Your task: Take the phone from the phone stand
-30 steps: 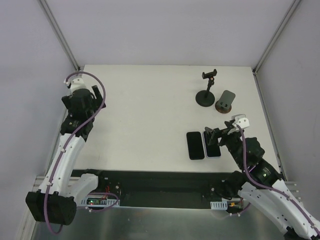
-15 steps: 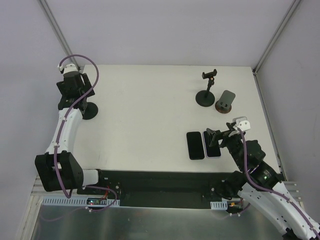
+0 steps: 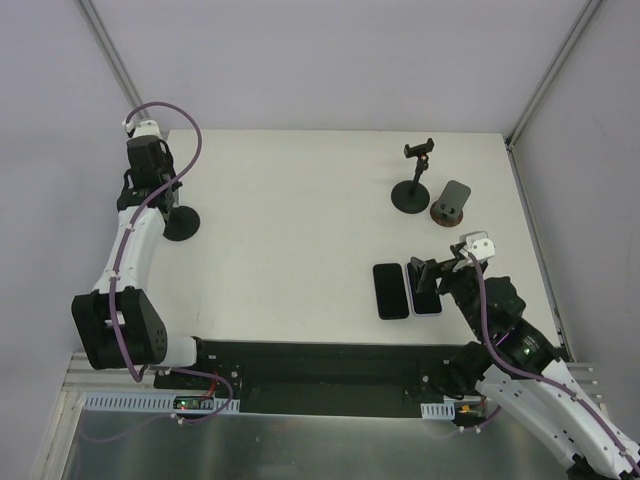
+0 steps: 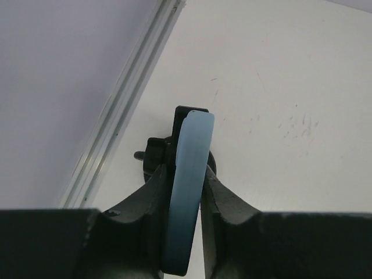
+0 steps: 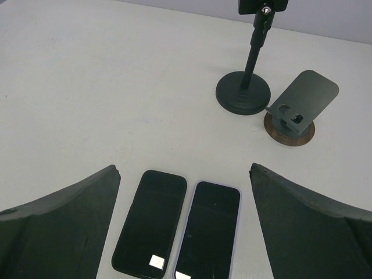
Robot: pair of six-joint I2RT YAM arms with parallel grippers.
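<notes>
My left claw (image 4: 187, 174) was pinched on the pale blue phone (image 4: 193, 145), one finger on each flat face. The phone stood on edge at the far left of the table, right against the black phone stand (image 4: 157, 152). I could not tell whether it had cleared the holder. My right claw (image 5: 185, 167) hung spread wide at the near right, gripping nothing, above a black phone (image 5: 150, 221) and a pale-rimmed phone (image 5: 208, 229) that lay flat side by side.
</notes>
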